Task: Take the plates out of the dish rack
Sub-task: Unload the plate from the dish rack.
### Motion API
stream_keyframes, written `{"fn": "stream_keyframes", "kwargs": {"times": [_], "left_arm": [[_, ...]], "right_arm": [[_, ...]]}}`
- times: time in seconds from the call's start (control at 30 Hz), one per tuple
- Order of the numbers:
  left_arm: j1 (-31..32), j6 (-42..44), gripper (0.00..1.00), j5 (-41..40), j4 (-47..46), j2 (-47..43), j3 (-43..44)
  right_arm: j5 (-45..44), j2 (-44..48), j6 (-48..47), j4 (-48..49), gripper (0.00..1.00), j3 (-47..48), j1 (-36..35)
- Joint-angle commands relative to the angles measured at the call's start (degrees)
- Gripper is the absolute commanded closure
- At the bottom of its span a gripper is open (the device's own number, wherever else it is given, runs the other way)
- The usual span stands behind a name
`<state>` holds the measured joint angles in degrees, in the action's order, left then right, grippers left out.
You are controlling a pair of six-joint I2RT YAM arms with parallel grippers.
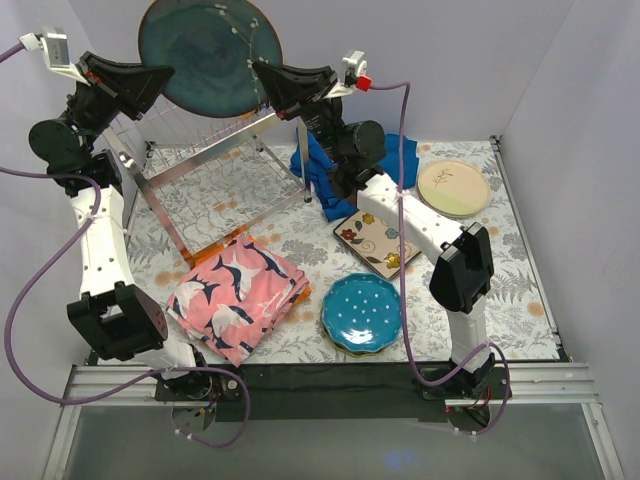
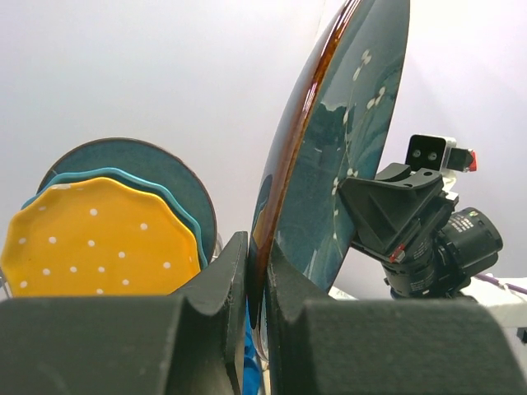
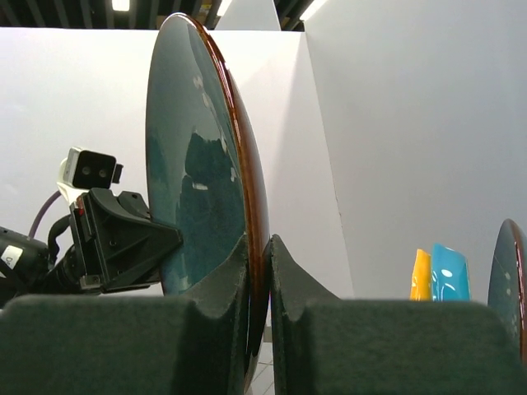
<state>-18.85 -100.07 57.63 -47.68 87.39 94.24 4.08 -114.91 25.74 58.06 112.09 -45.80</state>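
— Well, where do we have the big dark teal plate (image 1: pixel 205 50), the round glazed one with a brown rim?

— We hold it on edge, up above the shiny silver wire dish rack (image 1: pixel 205 150); from the overhead camera we see its whole face.

— And how do our grippers stand on it?

— The left gripper (image 2: pixel 258 251) is pinched narrow on the plate's left edge; the brown rim sits right between its two black fingers, touching both; the right gripper (image 3: pixel 258 247) is clamped the same way on the opposite edge; so the plate spans the gap between our two wrists.

— What other plates do we see upright?

— From the left wrist we see three, one behind another: an orange scalloped plate with white dots (image 2: pixel 90 243) in front; a turquoise scalloped plate (image 2: pixel 185 214) just behind it; a round blue-green plate (image 2: pixel 177 169) at the back; we cannot tell which slots they stand in.

— And lying on the table?

— A turquoise dotted plate (image 1: pixel 362 312) lies flat near our right arm's base; a square cream floral plate (image 1: pixel 376 240) lies just beyond it; a round cream plate (image 1: pixel 453 188) lies farther toward the right rear corner; a folded pink patterned cloth (image 1: pixel 240 290) lies left of the turquoise dotted plate, near the rack's front leg.
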Motion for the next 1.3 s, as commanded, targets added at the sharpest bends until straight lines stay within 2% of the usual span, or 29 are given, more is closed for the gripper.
{"fn": "stream_keyframes", "kwargs": {"times": [0.0, 0.13, 0.37, 0.67, 0.9, 1.13, 1.27], "left_arm": [[2.2, 5.6, 1.00, -3.5, 5.2, -4.9, 0.8], [2.2, 12.7, 1.00, -3.7, 13.6, -6.7, -0.3], [2.2, 15.9, 1.00, -5.0, 21.3, -11.4, -3.1], [2.7, 8.6, 1.00, -3.6, 20.0, -16.2, -9.3], [3.0, 3.8, 1.00, -1.7, 16.1, -18.6, -13.5], [4.5, 4.4, 1.00, -1.5, 19.5, -21.6, -15.7], [7.8, 5.1, 1.00, -1.2, 22.2, -23.4, -18.0]], "right_arm": [[4.5, 1.1, -0.2, 0.6, 0.99, -1.1, -2.3], [6.5, -0.3, 1.2, -0.2, 0.99, -0.6, -2.4], [7.3, 2.0, 2.9, 0.0, 0.99, -4.3, -3.5], [5.6, 10.8, 10.0, 8.6, 0.99, -23.0, -3.8], [5.0, 16.8, 12.8, 11.9, 0.99, -31.0, -3.7], [0.9, 23.5, 13.5, 15.1, 0.99, -41.8, -3.7], [-0.6, 27.3, 14.7, 15.2, 0.99, -47.9, -3.7]]}}
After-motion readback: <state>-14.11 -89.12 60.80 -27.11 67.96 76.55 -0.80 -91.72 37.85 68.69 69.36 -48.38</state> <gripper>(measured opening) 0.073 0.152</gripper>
